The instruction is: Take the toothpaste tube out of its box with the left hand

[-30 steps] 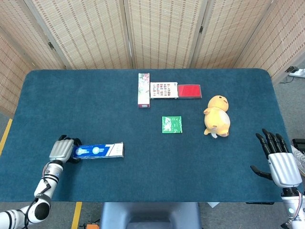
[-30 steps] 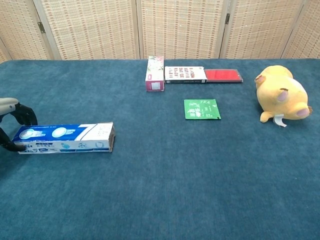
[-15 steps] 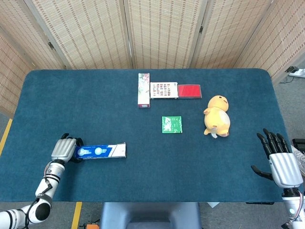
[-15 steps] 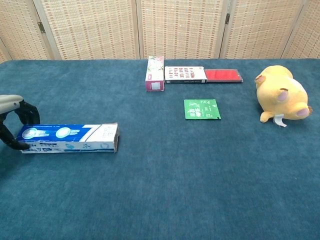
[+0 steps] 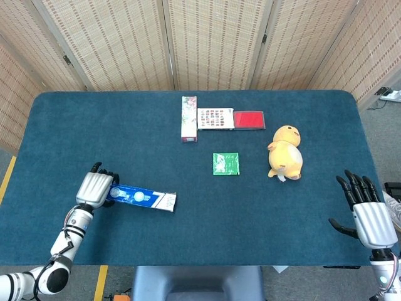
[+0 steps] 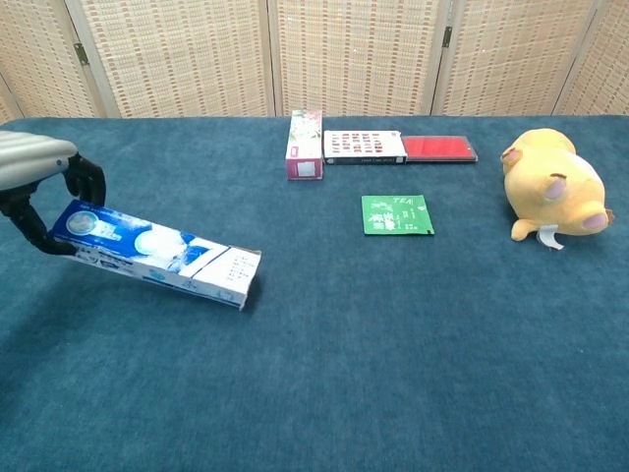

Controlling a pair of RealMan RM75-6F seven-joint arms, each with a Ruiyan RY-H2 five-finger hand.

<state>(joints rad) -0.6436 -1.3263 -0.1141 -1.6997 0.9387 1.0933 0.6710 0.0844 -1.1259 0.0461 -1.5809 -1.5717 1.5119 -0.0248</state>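
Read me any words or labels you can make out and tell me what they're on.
"TEA": green packet.
Toothpaste box, held by the left hand: print blurred, unreadable.
Pink box: unreadable.
Patterned box: too small to read.
Red box: no text visible.

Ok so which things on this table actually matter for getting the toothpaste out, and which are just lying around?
For the job:
toothpaste box, one end lifted
left hand, gripping that end

Just lying about:
pink box
patterned box
red case
green packet
yellow plush toy
right hand, holding nothing
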